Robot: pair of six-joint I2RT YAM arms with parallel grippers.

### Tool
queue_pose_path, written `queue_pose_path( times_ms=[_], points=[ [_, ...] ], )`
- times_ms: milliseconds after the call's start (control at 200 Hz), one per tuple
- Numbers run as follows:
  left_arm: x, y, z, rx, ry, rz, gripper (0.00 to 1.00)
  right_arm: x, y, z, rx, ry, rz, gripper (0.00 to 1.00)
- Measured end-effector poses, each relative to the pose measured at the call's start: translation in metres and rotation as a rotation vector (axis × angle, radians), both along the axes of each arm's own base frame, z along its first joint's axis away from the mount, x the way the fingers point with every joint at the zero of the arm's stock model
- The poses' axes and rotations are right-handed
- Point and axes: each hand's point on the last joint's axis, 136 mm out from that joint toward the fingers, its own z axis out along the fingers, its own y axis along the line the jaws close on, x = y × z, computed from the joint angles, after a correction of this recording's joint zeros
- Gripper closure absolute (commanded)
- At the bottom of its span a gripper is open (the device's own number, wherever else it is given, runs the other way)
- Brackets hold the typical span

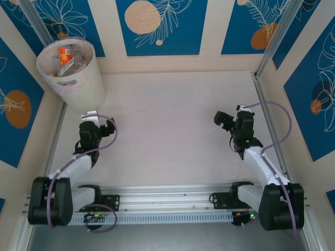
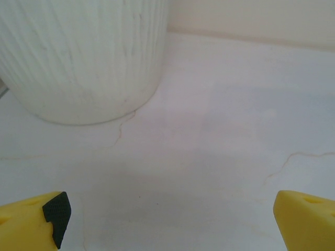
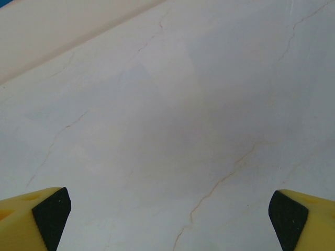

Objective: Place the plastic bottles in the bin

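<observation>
The cream-white bin [image 1: 73,73] stands at the far left corner of the table, and its ribbed wall [image 2: 78,57] rises close ahead in the left wrist view. Inside it lie clear plastic bottles [image 1: 69,58], one with an orange label. My left gripper [image 2: 170,217] is open just in front of the bin's base, nothing between its yellow fingers [image 2: 31,219]. At the right side of the table my right gripper [image 3: 170,217] is open too, above bare marble, its fingertips [image 3: 301,214] wide apart. From above, the left gripper [image 1: 97,121] and right gripper [image 1: 226,120] both hang well above the table.
The white marble table [image 1: 172,130] is bordered by cream and blue patterned walls. A metal post [image 1: 269,47] runs up the right side and another [image 1: 36,23] stands behind the bin. The rail with the arm bases [image 1: 167,201] lies along the near edge.
</observation>
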Motion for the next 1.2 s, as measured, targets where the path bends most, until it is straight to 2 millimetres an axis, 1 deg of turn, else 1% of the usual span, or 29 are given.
queue_pose_path(
  times_ms=[100, 130, 185, 335, 395, 480, 550, 635, 725, 810, 910, 965, 1075, 1140, 1195],
  points=[
    [0.007, -0.005, -0.026, 0.029, 0.056, -0.048, 0.00, 0.004, 0.000, -0.006, -0.020, 0.010, 0.013, 0.01],
    [0.008, -0.007, -0.031, 0.037, 0.063, -0.059, 0.00, 0.005, 0.000, -0.009, -0.025, 0.018, 0.015, 0.01],
    [0.010, -0.008, -0.035, 0.052, 0.057, -0.077, 0.00, 0.005, -0.001, -0.013, -0.033, 0.029, 0.021, 0.01],
    [0.015, -0.013, -0.033, 0.075, -0.011, -0.113, 0.00, 0.007, -0.002, -0.016, -0.051, 0.034, 0.031, 0.01],
    [0.017, -0.014, -0.042, 0.085, -0.023, -0.125, 0.00, 0.008, -0.002, -0.018, -0.061, 0.036, 0.037, 0.01],
    [0.015, -0.011, -0.059, 0.105, 0.030, -0.096, 0.00, 0.009, -0.002, -0.018, -0.083, 0.034, 0.054, 0.01],
    [0.017, -0.009, -0.058, 0.133, 0.032, -0.058, 0.00, 0.010, -0.001, -0.017, -0.099, 0.014, 0.075, 0.01],
    [0.025, -0.011, -0.046, 0.153, 0.004, -0.033, 0.00, 0.011, 0.002, -0.020, -0.111, -0.012, 0.103, 0.01],
    [0.029, -0.008, -0.040, 0.162, -0.012, -0.009, 0.00, 0.016, 0.004, -0.033, -0.109, -0.012, 0.122, 0.01],
    [0.029, -0.005, -0.040, 0.169, -0.010, 0.009, 0.00, 0.023, 0.005, -0.047, -0.113, 0.003, 0.130, 0.01],
    [0.029, -0.003, -0.040, 0.173, -0.010, 0.019, 0.00, 0.029, 0.008, -0.059, -0.160, 0.012, 0.144, 0.01],
    [0.029, -0.002, -0.040, 0.175, -0.010, 0.023, 0.00, 0.031, 0.013, -0.057, -0.203, -0.031, 0.165, 0.01],
    [0.028, -0.001, -0.039, 0.177, -0.010, 0.029, 0.00, 0.028, 0.023, -0.058, -0.245, -0.112, 0.202, 0.01],
    [0.028, -0.001, -0.040, 0.178, -0.009, 0.029, 0.00, 0.026, 0.023, -0.068, -0.259, -0.125, 0.211, 0.01],
    [0.028, -0.001, -0.039, 0.177, -0.010, 0.029, 0.00, 0.027, 0.021, -0.084, -0.263, -0.083, 0.211, 0.01]
  ],
)
